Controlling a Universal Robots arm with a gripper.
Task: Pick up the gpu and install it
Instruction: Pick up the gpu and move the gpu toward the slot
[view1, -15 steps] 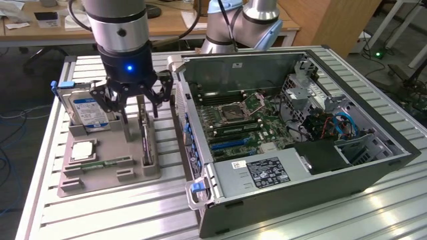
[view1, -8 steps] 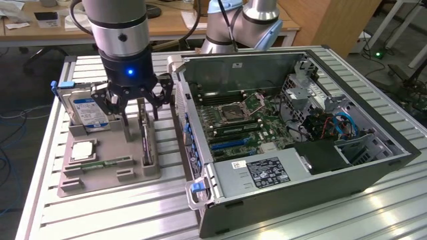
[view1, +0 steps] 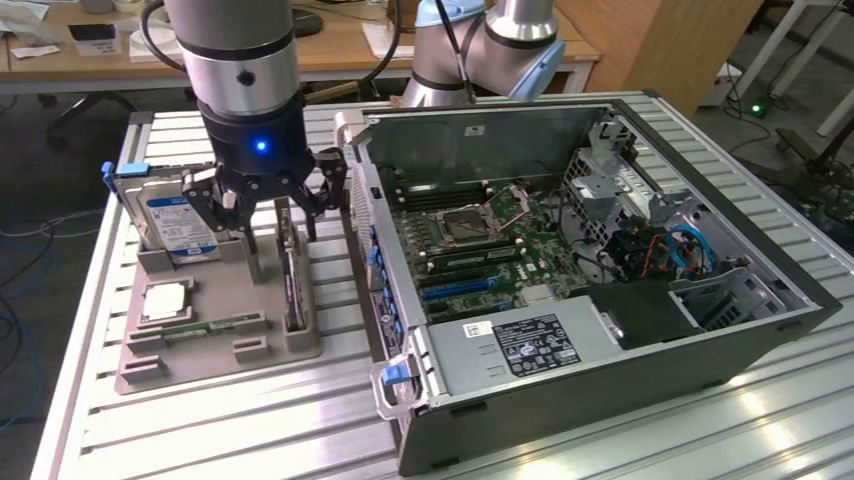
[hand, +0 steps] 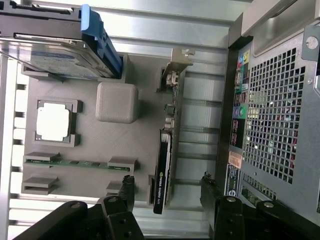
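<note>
Layout, read across the exterior view from its left, everything placed against the grey tray (view1: 200, 365) on the slatted counter (view1: 174, 440).

- On the tray's side away from the computer: the hard drive (view1: 180, 225) stands on edge; the CPU (view1: 163, 300) lies flat in a pocket and the memory stick (view1: 220, 325) stands on edge in slotted supports.
- Claw (view1: 267, 228): spread to its widest and empty, poised over the tray's computer-side half. One finger stands either side of the gpu's black part. I can make out no contact.
- The gpu (view1: 291, 285) stands on edge in a slot along the tray's computer-side edge, not yet lifted. Its bracket (hand: 175, 65) is at the hard-drive end.
- The open case (view1: 601, 280) sits just beside the tray, past the gpu.

Risks (my judgement):

1. In the wrist view the fingers sit toward the card's end away from the bracket. A grip there is off the card's middle, so the bracket end could sag on lifting and bind in the slot.
2. The case-side finger (hand: 220, 210) has little room between the tray's edge and the case wall. It could catch on either while descending.
3. The other finger comes down near the tray's raised slot supports. Landing on one would stop the close short of the card.
4. The card is thin. If it is not centred between the fingers, one pad would meet it first and tip it sideways in the slot.
</note>
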